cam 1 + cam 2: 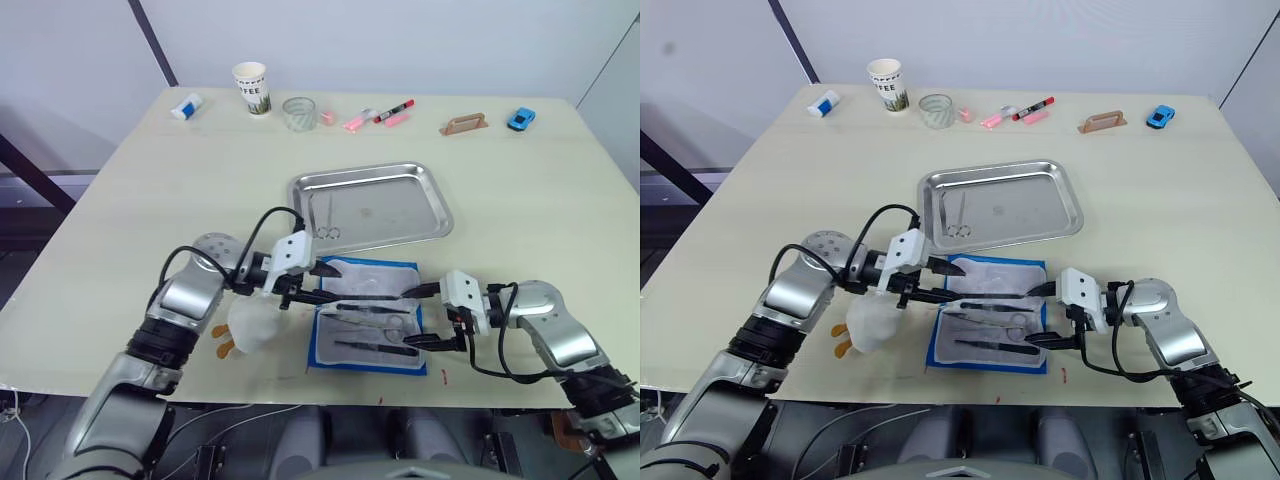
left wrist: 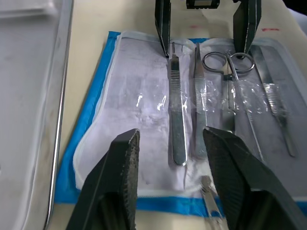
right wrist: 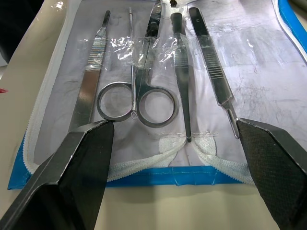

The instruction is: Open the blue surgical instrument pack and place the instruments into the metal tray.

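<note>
The right gripper (image 1: 425,318), two black fingers spread wide, is held low over the near right edge of the flat blue surgical instrument pack (image 1: 367,318), and nothing is gripped between its fingers. The pack is seen lying unfolded on the pale table (image 1: 120,200), near its front edge, its whitish lining upward. In the right wrist view the thin silvery steel instruments (image 3: 144,81) are shown side by side under clear straps: a flat handle, a ring-handled pair of scissors (image 3: 136,98), and two slim handles beyond.

The left gripper (image 1: 322,283) is held over the pack's left side, its fingers parted moderately and likewise empty, with a slim scalpel-like handle (image 2: 176,110) lying on the lining ahead of its fingertips. Both forearms are stretched low and nearly level, converging on the pack from either side.

The step in hand is judged to be the lifting out of one instrument. It is best done by closing one gripper on a single handle well clear of its neighbours, sliding it lengthwise from under its strap rather than pulling upward, while the pack is steadied by the other gripper.

Just beyond the pack, the shiny shallow rectangular steel tray (image 1: 425,190) is seen, with one ring-handled instrument (image 1: 326,218) already lying in its left part.
</note>
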Tool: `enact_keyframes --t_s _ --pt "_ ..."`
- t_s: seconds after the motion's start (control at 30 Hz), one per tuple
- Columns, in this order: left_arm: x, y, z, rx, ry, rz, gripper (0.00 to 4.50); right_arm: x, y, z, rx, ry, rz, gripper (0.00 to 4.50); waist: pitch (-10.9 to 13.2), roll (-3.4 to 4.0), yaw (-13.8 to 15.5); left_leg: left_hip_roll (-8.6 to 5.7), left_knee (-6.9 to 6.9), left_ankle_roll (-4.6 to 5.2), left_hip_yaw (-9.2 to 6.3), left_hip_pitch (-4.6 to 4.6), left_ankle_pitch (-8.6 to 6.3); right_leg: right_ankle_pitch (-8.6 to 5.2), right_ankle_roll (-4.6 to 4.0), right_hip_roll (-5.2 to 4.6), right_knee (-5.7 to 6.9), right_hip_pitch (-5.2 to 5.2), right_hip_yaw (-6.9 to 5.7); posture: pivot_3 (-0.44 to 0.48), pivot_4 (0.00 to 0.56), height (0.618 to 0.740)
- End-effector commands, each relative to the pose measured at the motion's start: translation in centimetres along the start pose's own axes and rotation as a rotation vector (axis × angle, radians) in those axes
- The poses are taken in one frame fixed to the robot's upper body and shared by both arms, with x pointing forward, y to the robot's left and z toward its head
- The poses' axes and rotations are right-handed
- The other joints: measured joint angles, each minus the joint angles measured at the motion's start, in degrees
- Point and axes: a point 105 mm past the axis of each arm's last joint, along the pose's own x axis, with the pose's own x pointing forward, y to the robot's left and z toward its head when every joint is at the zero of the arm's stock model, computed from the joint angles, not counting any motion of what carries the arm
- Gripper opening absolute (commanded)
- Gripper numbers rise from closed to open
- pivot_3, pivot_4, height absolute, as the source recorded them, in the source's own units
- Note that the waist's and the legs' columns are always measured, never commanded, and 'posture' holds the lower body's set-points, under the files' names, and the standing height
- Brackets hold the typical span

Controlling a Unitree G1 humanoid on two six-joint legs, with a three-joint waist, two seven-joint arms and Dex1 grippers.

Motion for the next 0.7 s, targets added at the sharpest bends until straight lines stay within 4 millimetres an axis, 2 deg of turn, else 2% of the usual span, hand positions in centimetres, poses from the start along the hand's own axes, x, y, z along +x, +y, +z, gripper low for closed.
enact_keyframes --t_s 0.03,0.47,0.7 --pt "0.3 0.6 0.3 0.043 0.006 0.018 2.22 0.8 1.2 -1.5 0.066 0.041 0.040 4.40 0.00 0.00 -0.03 0.01 0.00 0.00 -0.01 0.00 0.00 0.00 0.00 0.01 0.00 0.00 0.00 0.000 0.150 0.740" --pt "1.4 1.8 -0.7 0.064 0.051 0.042 2.22 0.7 1.3 -1.5 0.071 0.038 0.035 4.40 -0.01 -0.01 0.03 0.01 0.01 0.00 -0.02 0.00 0.00 0.00 0.00 0.02 0.01 0.00 -0.01 0.000 0.150 0.740" --pt "1.8 1.0 -1.5 0.103 0.092 -0.018 2.22 0.6 1.3 -1.5 0.072 0.040 0.032 4.40 -0.01 0.00 0.06 0.01 0.01 0.00 -0.02 0.00 0.00 0.00 0.00 0.02 0.02 0.01 -0.01 0.000 0.150 0.740"
